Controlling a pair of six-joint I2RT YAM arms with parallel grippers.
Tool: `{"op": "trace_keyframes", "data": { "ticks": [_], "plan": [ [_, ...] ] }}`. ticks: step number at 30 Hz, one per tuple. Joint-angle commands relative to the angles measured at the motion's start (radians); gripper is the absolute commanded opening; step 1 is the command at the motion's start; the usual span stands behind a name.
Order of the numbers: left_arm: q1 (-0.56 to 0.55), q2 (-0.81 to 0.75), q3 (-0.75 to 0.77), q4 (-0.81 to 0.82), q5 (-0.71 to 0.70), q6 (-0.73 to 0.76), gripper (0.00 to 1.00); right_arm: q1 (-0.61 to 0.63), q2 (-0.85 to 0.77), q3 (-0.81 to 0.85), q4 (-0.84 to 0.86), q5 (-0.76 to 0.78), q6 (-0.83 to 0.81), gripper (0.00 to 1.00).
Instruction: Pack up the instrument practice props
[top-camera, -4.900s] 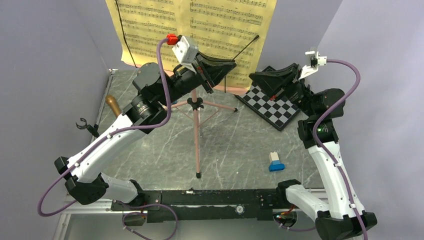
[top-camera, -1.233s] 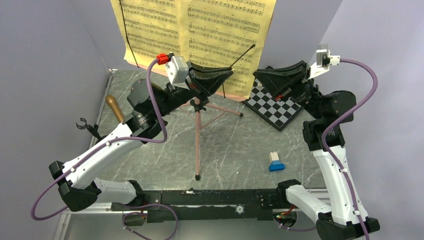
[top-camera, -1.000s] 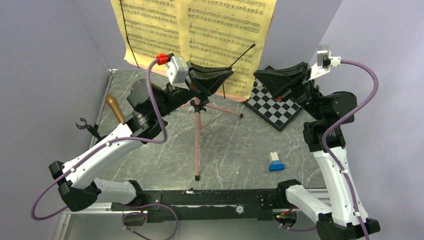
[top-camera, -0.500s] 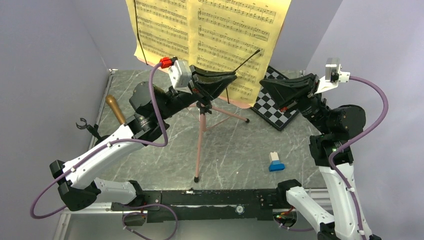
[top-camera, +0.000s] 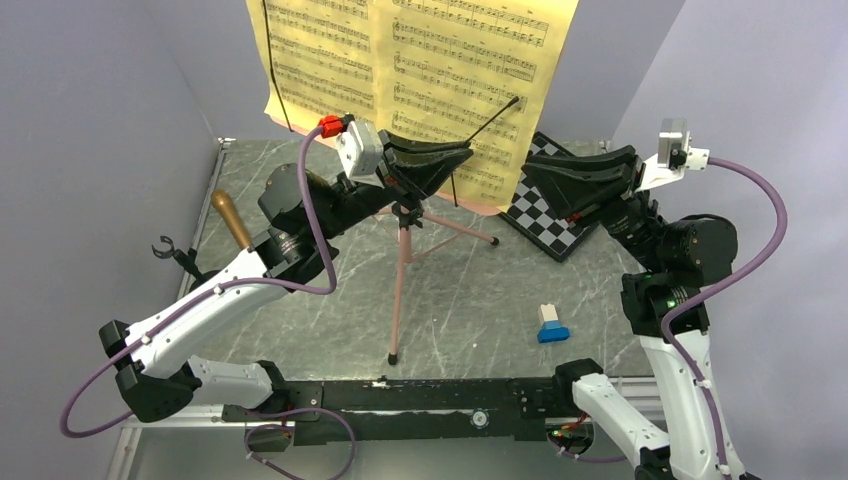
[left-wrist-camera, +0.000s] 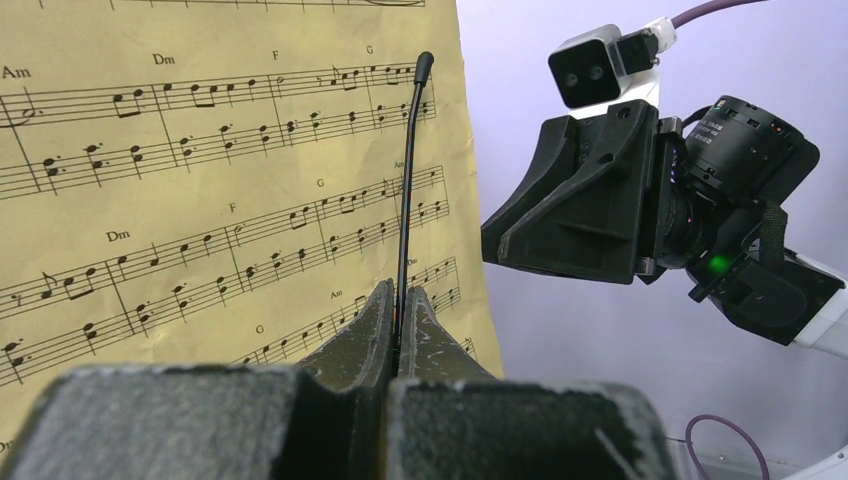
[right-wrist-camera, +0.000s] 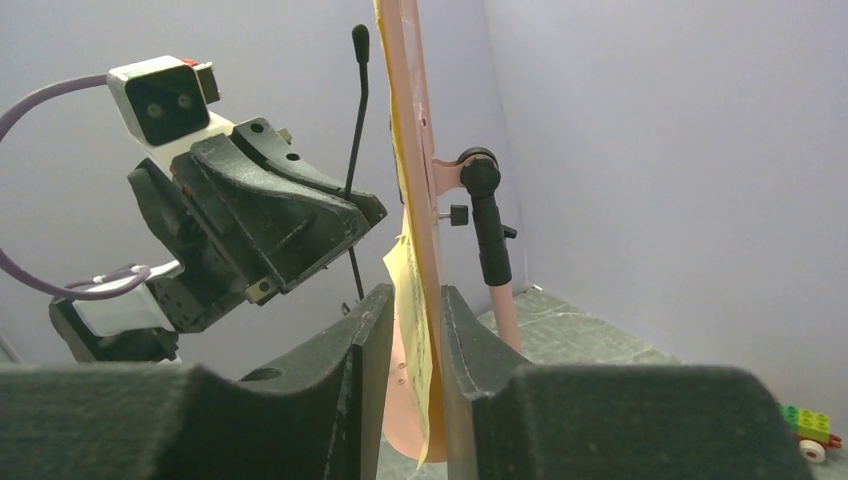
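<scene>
pink tripod music stand (top-camera: 397, 290) stands on the table (top-camera: 470, 300) in the middle of the overhead frame, with its yellow sheet-music pages (top-camera: 440, 60) spread across the upper centre. the left hand (left-wrist-camera: 398, 310) is pinched closed on the thin black page-holder wire (left-wrist-camera: 408, 170) that rises in front of the pages. the right hand (right-wrist-camera: 417, 300) has its jaws parted, with the edge of the perforated desk (right-wrist-camera: 428, 200) and a yellow page between them. it does not look to be clamping. at the left edge of the overhead frame sit the gold-brown microphone (top-camera: 230, 215) and, just below it, the clip of the black mic stand (top-camera: 172, 250). no hand is on either.

the likely trouble is the grip. the only firm hold is on a springy wire, so a pull could bend it or let it slip out. the stand looks top-heavy and could tip toward the chessboard (top-camera: 545, 215) at right of centre. with the right jaws loose, the pages could slide off or get creased at the edge. the two hands are also close together and could knock each other.

no box, bag or case shows in any view, so i cannot tell where the props are meant to go. a toy brick car (top-camera: 550, 325) sits apart at lower right.
</scene>
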Motion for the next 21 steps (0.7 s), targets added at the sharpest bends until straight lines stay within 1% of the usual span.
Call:
{"op": "trace_keyframes", "data": {
  "ticks": [1,6,8,9,11,21],
  "plan": [
    [0.011,-0.016,0.006,0.041,-0.055,0.043,0.0,-0.001,0.013,0.015,0.056,-0.033,0.032,0.26],
    [0.011,-0.018,0.004,0.042,-0.056,0.043,0.0,-0.001,0.022,0.018,0.059,-0.044,0.038,0.23],
    [0.011,-0.017,0.005,0.041,-0.057,0.044,0.0,-0.001,0.023,0.022,0.057,-0.045,0.039,0.2],
    [0.011,-0.017,0.004,0.04,-0.059,0.044,0.0,-0.001,0.024,0.024,0.053,-0.045,0.042,0.15],
    [0.011,-0.015,0.003,0.042,-0.062,0.045,0.0,0.0,0.023,0.027,0.044,-0.041,0.041,0.01],
    [0.011,-0.015,-0.002,0.021,-0.147,0.066,0.0,0.0,-0.031,0.021,0.013,-0.017,0.027,0.0]
  ]
}}
